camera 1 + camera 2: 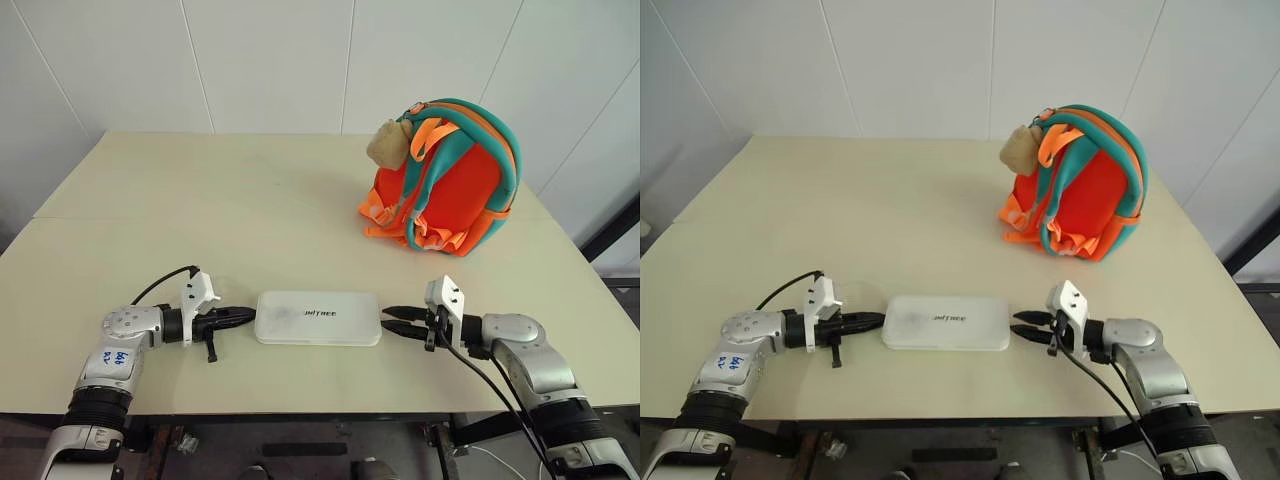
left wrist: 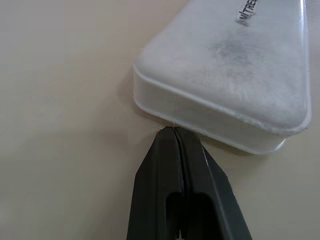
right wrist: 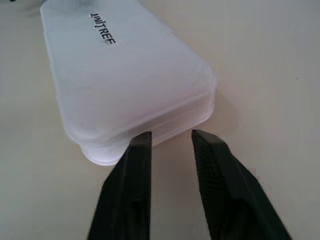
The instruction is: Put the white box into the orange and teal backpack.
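The white box point(image 1: 318, 318) lies flat near the table's front edge, dark lettering up. My left gripper point(image 1: 248, 315) is at its left end, lying low over the table and pointing at it. In the left wrist view the gripper point(image 2: 177, 132) is shut, its tip touching the box point(image 2: 225, 65) at the end wall. My right gripper point(image 1: 390, 320) points at the right end. In the right wrist view it point(image 3: 171, 136) is open, fingertips point(image 3: 142, 140) right against the end of the box point(image 3: 125, 75). The orange and teal backpack point(image 1: 450, 180) stands upright at the far right, a beige plush toy point(image 1: 388, 143) on it.
The beige table point(image 1: 250, 200) reaches back to a white panelled wall. Its front edge runs just under both forearms. A black cable point(image 1: 165, 280) loops from the left wrist, and another point(image 1: 490, 385) hangs from the right wrist.
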You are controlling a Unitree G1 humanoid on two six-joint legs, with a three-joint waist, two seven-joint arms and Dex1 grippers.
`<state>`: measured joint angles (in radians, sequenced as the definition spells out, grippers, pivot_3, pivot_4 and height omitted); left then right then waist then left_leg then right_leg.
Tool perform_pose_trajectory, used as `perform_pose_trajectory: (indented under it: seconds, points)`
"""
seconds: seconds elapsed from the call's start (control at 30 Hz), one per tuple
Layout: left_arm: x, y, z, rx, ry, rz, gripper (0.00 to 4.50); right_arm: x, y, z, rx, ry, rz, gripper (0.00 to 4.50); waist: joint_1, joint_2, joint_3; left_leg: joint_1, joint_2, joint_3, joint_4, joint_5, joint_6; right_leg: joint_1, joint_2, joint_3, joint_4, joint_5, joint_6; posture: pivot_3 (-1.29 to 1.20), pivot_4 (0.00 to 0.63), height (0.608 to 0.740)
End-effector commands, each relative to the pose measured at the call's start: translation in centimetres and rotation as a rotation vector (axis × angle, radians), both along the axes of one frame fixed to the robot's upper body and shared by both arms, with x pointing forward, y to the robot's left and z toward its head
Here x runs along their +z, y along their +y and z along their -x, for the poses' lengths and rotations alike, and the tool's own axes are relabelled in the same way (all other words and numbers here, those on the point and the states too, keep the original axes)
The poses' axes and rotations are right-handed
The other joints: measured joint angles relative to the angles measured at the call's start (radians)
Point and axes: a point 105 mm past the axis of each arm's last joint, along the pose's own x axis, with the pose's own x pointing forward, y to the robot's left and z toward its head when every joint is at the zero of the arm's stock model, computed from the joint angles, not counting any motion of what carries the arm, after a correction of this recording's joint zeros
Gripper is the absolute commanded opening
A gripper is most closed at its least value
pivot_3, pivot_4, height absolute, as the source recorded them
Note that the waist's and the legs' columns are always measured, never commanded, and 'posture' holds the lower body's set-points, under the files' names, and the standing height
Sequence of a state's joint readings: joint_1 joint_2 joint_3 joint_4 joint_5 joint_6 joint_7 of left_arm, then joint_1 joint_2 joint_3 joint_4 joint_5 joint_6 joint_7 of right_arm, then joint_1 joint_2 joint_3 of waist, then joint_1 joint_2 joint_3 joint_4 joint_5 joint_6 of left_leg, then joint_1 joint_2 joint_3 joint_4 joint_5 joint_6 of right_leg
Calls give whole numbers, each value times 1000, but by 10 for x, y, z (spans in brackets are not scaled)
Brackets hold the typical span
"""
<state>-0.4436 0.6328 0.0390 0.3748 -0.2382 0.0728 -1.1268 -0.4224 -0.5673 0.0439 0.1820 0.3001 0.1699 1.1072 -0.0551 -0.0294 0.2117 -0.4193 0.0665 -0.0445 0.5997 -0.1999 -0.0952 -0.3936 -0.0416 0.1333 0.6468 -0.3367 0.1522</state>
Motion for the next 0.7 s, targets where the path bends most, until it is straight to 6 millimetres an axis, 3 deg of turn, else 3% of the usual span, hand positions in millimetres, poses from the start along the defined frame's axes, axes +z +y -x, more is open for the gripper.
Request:
perform_pose_trajectory:
  seconds: [0.03, 0.23, 0.33, 0.43, 0.5, 0.7]
  points:
    - [0, 13, -7, 87, 13, -45, 841, 19, -9, -3, -3, -62, -6, 2499, 1, 0, 0, 0, 0, 0, 0, 0, 0, 0, 0, 0, 0, 0, 0, 0, 150, 740]
    - [24, 23, -4, 153, 99, 28, 2616, 37, -30, -12, -60, -49, -32, 4488, -2, 0, 0, 1, 0, 0, 0, 0, 0, 1, 0, 0, 1, 0, 0, 0, 150, 740]
    - [41, 27, 5, 119, 173, 102, 3528, 46, -37, -8, -40, 9, -16, 4500, -2, 1, 0, 1, 0, 0, 0, 0, 0, 0, 0, 0, 1, 0, 0, 0, 150, 740]
    - [49, 31, 7, 118, 286, 164, 4423, 39, -29, 9, 47, 151, 43, 4500, -1, 1, 0, 1, 0, 0, -2, 0, 0, 0, 0, 0, 0, -1, -1, 0, 150, 740]
    - [51, 29, 10, 93, 412, 223, 4468, 37, -21, 18, 85, 193, 53, 4500, 0, 1, 0, 1, 0, -1, -2, 0, 0, 0, 0, 0, 0, -1, -1, 0, 150, 740]
    - [42, 17, 5, 143, 731, 355, 4468, 21, -5, 18, 81, 221, 87, 4500, -1, 1, 0, 0, 0, -1, -2, 0, 0, 0, 0, -1, 0, -1, 0, 0, 150, 740]
